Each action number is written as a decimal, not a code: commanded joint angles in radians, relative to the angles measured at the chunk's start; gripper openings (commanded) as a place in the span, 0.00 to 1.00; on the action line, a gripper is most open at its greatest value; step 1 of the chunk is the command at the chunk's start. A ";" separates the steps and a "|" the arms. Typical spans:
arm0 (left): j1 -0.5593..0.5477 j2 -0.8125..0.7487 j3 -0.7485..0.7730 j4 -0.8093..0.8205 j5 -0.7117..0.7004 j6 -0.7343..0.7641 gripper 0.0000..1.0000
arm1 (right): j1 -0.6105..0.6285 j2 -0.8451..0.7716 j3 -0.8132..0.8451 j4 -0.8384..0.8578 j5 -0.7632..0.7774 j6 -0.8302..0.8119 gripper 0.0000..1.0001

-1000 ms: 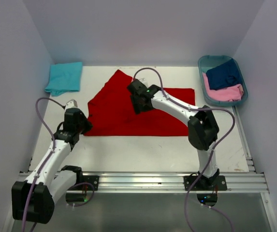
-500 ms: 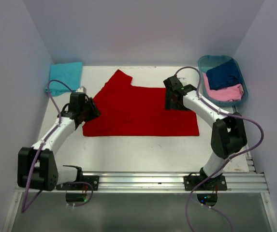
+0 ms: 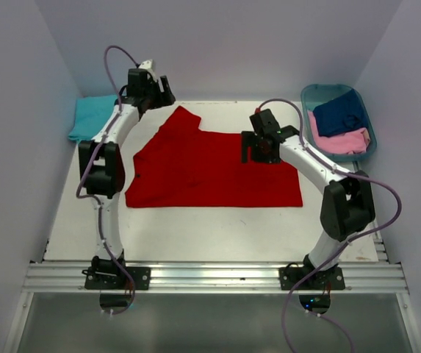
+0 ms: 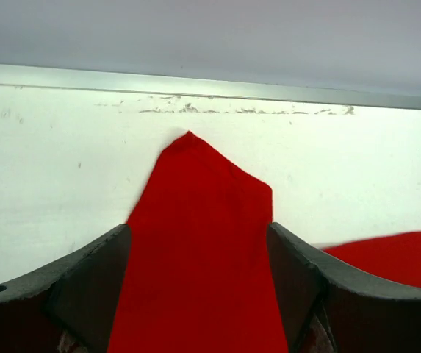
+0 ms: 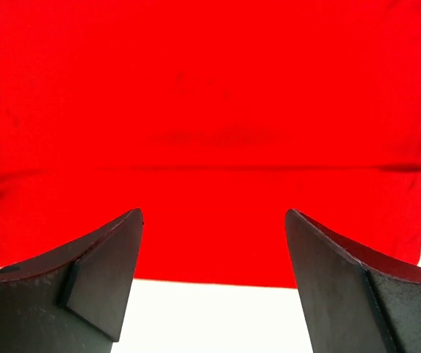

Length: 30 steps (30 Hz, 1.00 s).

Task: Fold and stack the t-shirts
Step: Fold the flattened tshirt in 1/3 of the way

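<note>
A large red t-shirt lies spread flat on the white table, one sleeve pointing to the back. My left gripper hovers at the back over that sleeve, open. In the left wrist view the sleeve lies loose between the fingers of this gripper. My right gripper hangs open over the shirt's right upper part. In the right wrist view the red cloth fills the frame beyond that gripper. A folded turquoise t-shirt rests at the far left.
A teal oval basket at the far right holds a navy t-shirt and a pink one. Walls close in the table on the left, back and right. A metal rail runs along the near edge.
My left arm swung from the shirt's near left corner to the back over the sleeve, and its jaws opened. The right gripper moved right, then slightly back left; the shirt now lies wider.
</note>
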 commanded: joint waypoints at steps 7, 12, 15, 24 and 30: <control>0.007 0.216 0.099 0.130 0.094 0.298 0.78 | 0.001 -0.142 -0.075 0.008 -0.152 -0.071 0.82; 0.021 0.282 0.179 0.212 0.145 0.354 0.79 | 0.002 -0.178 -0.084 -0.035 -0.144 -0.096 0.82; 0.027 0.325 0.199 0.291 0.171 0.366 0.79 | 0.002 -0.188 -0.077 -0.065 -0.146 -0.106 0.82; 0.028 0.413 0.210 0.388 0.179 0.326 0.82 | 0.002 -0.190 -0.097 -0.064 -0.173 -0.084 0.80; 0.030 0.445 0.210 0.430 0.171 0.297 0.85 | 0.002 -0.176 -0.103 -0.044 -0.229 -0.070 0.67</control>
